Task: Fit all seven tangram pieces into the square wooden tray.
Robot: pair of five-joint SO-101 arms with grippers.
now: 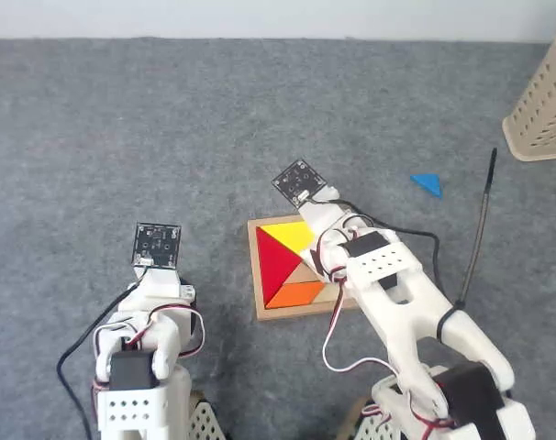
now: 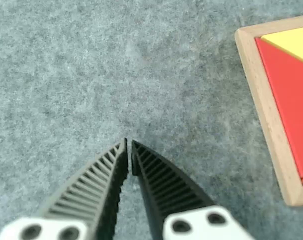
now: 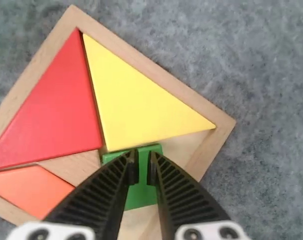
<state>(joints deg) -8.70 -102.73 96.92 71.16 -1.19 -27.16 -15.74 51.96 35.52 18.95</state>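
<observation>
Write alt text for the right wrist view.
The right pincer, slightly open, has its tips over a green piece in a wooden tray. Also in the tray lie a yellow triangle, a red triangle and an orange piece; grey felt surrounds it.

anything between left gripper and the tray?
Nothing. In the left wrist view the stretch from the left gripper to the wooden tray is bare grey carpet. The high view shows the same.

Red triangle (image 3: 46,115), yellow triangle (image 3: 136,105), orange piece (image 3: 29,187), green piece (image 3: 141,194) (grey mat (image 1: 168,137)).
</observation>
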